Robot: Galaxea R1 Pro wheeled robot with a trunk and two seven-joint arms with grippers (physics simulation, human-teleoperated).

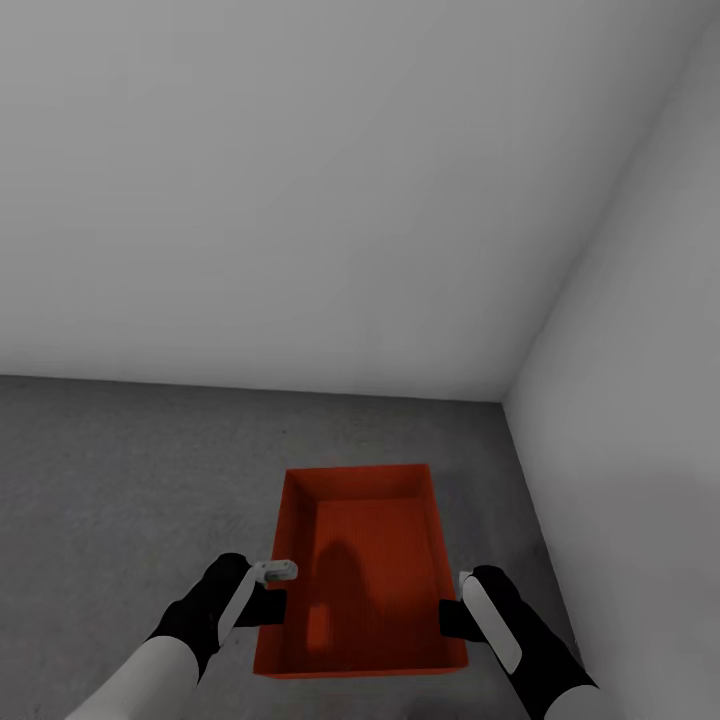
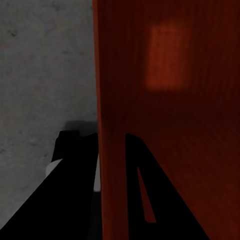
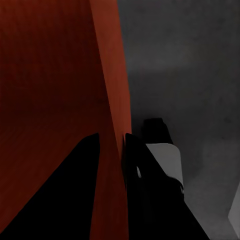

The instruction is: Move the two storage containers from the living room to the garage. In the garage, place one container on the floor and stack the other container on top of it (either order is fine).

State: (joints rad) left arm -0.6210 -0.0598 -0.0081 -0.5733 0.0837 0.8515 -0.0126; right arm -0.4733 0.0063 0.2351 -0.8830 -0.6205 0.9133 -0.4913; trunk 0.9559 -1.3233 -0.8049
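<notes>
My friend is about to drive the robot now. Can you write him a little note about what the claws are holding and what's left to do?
Left claw: shut on the storage container's left wall.
Right claw: shut on its right wall.
The container is in the garage, over the grey floor near the wall corner; I can't tell if it's resting down yet.
Done: one container brought here.
Left: let go of it, fetch the second container, stack it on top.

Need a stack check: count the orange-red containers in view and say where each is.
1. The storage container sits over the grey floor near the wall corner, left gripper and right gripper clamping opposite walls. A second could lie nested beneath it.
</notes>
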